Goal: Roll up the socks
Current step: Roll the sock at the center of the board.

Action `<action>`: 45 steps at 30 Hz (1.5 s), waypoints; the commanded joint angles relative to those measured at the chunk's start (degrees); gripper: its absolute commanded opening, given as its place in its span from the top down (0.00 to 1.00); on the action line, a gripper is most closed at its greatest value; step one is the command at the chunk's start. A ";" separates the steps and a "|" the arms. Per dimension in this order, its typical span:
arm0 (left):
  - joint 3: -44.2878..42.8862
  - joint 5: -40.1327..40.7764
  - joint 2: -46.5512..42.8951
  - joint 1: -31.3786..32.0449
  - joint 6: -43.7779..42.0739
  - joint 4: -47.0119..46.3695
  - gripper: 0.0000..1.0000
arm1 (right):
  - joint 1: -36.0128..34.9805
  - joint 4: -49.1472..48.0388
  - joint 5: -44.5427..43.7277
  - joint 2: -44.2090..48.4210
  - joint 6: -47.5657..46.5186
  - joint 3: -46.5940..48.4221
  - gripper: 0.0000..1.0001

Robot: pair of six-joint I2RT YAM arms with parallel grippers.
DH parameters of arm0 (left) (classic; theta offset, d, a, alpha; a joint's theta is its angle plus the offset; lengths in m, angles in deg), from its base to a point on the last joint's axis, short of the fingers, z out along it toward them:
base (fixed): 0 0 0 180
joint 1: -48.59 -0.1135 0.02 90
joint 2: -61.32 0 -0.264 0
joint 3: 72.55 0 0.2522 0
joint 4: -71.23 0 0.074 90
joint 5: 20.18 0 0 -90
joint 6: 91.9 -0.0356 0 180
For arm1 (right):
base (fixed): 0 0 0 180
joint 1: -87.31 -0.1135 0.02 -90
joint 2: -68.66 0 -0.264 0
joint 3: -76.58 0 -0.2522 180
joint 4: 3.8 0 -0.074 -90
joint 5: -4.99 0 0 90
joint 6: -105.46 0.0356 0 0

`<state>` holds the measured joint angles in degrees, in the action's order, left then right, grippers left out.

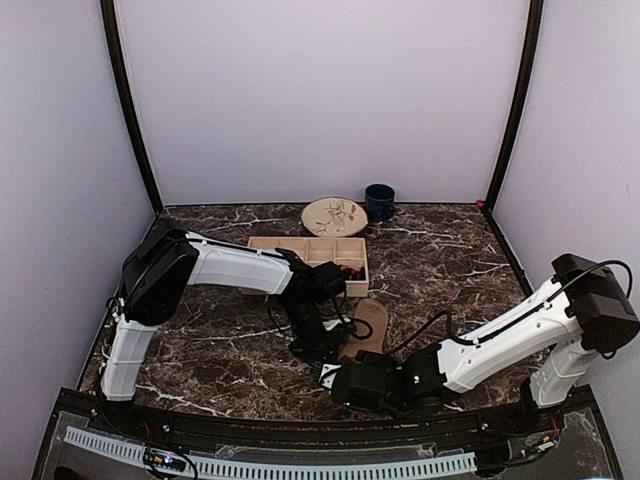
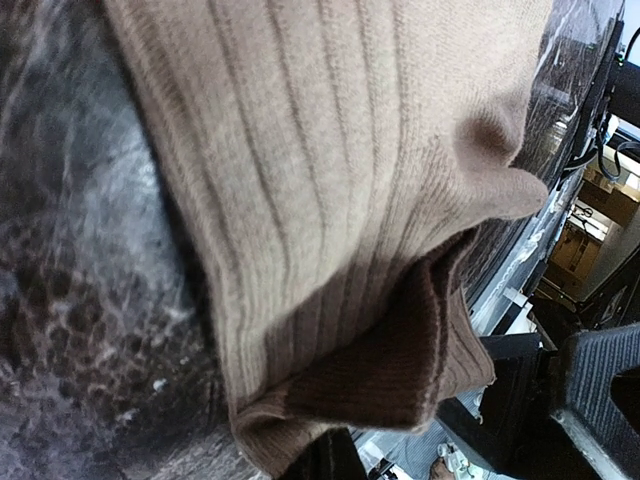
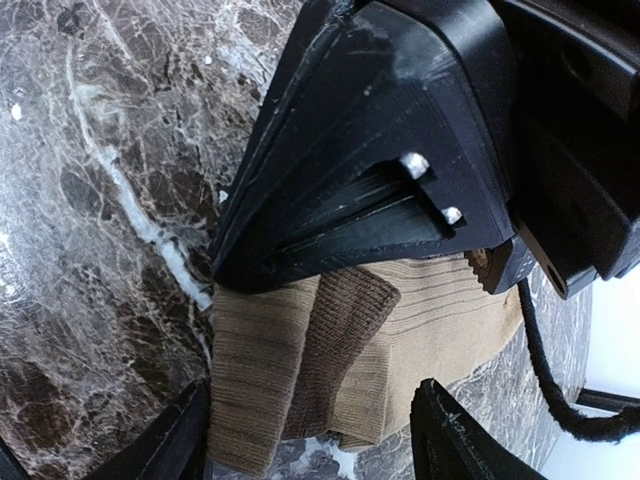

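Dark brown marble veined in white is covering the table (image 1: 225, 345), its polished face catching a dull glare, while pale lavender walls (image 1: 320, 90) are closing it in on three sides with black posts (image 1: 128, 110) running up the rear corners. Toward the back a round wooden plate (image 1: 335, 216) with a scratched line drawing is lying flat just beside a dark blue mug (image 1: 379, 202), and in front of them a shallow light-wood tray (image 1: 300, 246) split into compartments is sitting; a small dark bundle with red flecks (image 1: 348, 270) is resting in its right front compartment, too small to make out. Near the middle front of the table the tan sock (image 3: 440, 320) is lying, soft ribbed knit with a fuzzy nap, its cuff folding over and exposing a darker brown inner face. Its rounded far end is pointing toward the tray. The left gripper (image 1: 330, 352), a black wedge of ridged printed plastic, is pressing down on the sock's near end with its jaws drawn fully together, the folded cuff bunching at its tip and apparently pinched there; in the left wrist view the knit is filling about half the picture. The right gripper (image 3: 312, 425) is hovering low at the sock's near edge with its jaws standing well apart and gripping nothing, its black fingers (image 3: 455, 440) flanking the hem on either side.
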<state>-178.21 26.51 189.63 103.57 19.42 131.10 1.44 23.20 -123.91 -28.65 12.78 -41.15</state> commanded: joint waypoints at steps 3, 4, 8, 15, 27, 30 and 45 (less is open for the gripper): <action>-1.27 -1.23 0.25 -0.18 -0.85 1.80 1.00 | -0.22 -1.40 1.42 1.52 -1.92 0.30 0.34; -1.27 -1.29 0.24 -0.22 -0.91 1.75 1.00 | -0.26 -1.27 1.82 1.45 -2.14 0.28 0.34; -1.40 -1.50 0.29 -0.23 -0.81 1.46 1.00 | -0.36 -1.07 3.29 0.95 -2.74 0.20 0.34; -1.29 -2.02 0.24 -0.31 -1.14 1.84 1.00 | -0.44 -1.11 4.52 -1.29 -3.03 -0.45 0.34; -1.10 -2.83 0.36 -0.47 -1.46 2.23 1.00 | 3.06 -0.56 7.58 -3.28 -2.08 -0.48 0.36; -1.16 -2.93 0.26 -0.71 -1.53 2.45 1.00 | 3.96 0.49 8.51 -3.61 -1.56 -0.37 0.41; -1.40 -2.83 0.34 -1.89 -0.98 2.15 1.00 | 3.23 6.51 6.19 0.77 2.22 0.54 0.42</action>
<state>-178.25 24.31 189.91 102.10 18.94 131.93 5.22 24.20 -117.33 -29.27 14.12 -40.32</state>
